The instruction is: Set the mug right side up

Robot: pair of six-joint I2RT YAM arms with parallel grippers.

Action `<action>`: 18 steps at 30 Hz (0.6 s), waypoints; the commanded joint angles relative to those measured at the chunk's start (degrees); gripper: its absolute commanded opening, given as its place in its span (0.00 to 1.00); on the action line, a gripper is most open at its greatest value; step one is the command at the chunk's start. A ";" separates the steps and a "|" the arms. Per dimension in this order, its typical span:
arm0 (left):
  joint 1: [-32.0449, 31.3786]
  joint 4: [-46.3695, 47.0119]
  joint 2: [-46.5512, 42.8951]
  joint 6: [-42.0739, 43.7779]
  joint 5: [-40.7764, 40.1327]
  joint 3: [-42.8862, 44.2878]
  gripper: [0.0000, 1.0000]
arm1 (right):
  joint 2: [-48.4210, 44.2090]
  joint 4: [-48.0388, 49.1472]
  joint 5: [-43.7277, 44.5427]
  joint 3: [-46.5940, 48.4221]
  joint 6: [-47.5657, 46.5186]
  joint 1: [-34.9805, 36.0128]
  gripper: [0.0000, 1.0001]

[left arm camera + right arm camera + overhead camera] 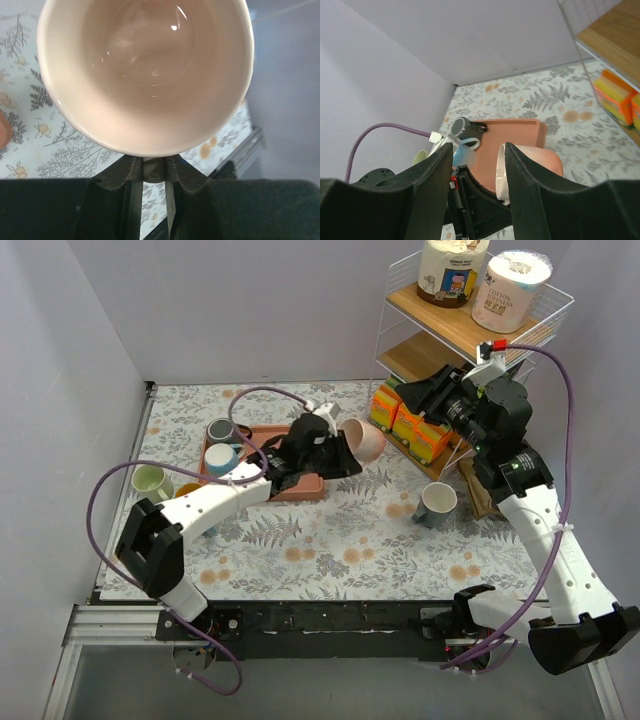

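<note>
The left end effector is closed tight on the pink mug and holds it up in the air, just past the right end of the tray. The mug is not standing on the surface. It lies over on its side, with its open mouth turned back toward the arm. That is why the left wrist camera looks right down into the mug and sees the shiny bottom. Low in that view the two black fingers pinch a small part at the mug's edge. It may be the handle or the rim; I cannot tell which. I think the arm holds the mug this high so it has room to turn without bumping the surface. The turn looks about half done, because the mouth points sideways and not yet up. Next, the wrist needs to roll more so the mouth faces up, and then the mug can go down flat on a bare spot. The right end effector is open and holds nothing. It hangs high by the wire shelf, out of the way, and it looks down at the mug and the tray.
</note>
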 commanded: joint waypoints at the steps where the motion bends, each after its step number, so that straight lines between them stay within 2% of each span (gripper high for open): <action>1: -5.01 -4.74 3.81 7.62 -10.42 6.25 0.00 | -2.79 -5.28 4.30 -2.14 -3.78 -1.83 0.54; 6: -10.20 -8.35 11.81 11.84 -15.07 13.89 0.00 | -4.64 -7.13 5.01 -3.72 -3.95 -2.71 0.53; 18: -16.27 -11.16 28.42 21.51 -23.52 24.36 0.00 | -7.80 -10.74 8.43 -1.97 -4.39 -5.62 0.51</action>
